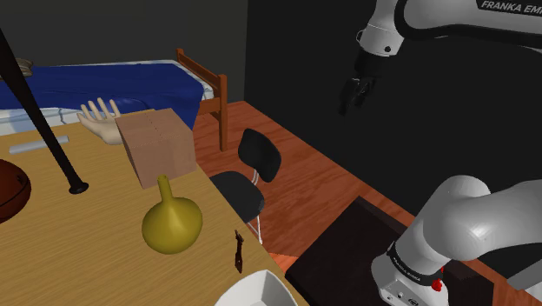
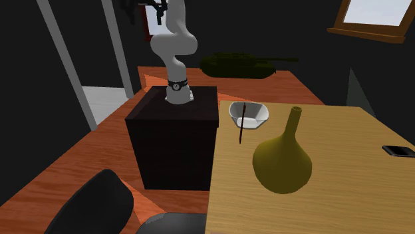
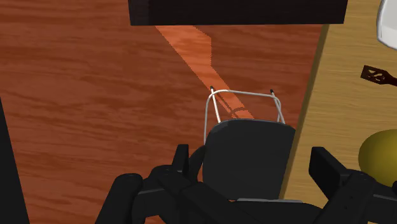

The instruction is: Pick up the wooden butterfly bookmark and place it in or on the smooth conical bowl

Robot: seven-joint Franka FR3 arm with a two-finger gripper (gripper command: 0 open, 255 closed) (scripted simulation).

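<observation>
Right up front in the shoulder view is the smooth white conical bowl (image 1: 256, 291), sitting at the near edge of the light wooden surface (image 1: 104, 252). The dark brown wooden butterfly bookmark (image 1: 238, 250) lies flat just beside it, on its far side, close to the surface's right edge. A bit farther back there's a mustard-yellow gourd-shaped vase (image 1: 172, 222), then a plain brown cardboard box (image 1: 156, 148).

Only writing I can read is "FRANKA EMI" (image 1: 508, 10) in black on the white arm's top link; the rest runs off the frame.

As for the pose, the arm comes up off its dark box stand (image 1: 347, 252), runs along the top right, and the wrist bends down. The black two-finger pincer (image 1: 356, 91) hangs high over the reddish wood floor (image 1: 304, 182), above the black chair (image 1: 247, 174), well apart from the bookmark. In the wrist view its fingers (image 3: 181, 159) are spread, with nothing between them.
</observation>
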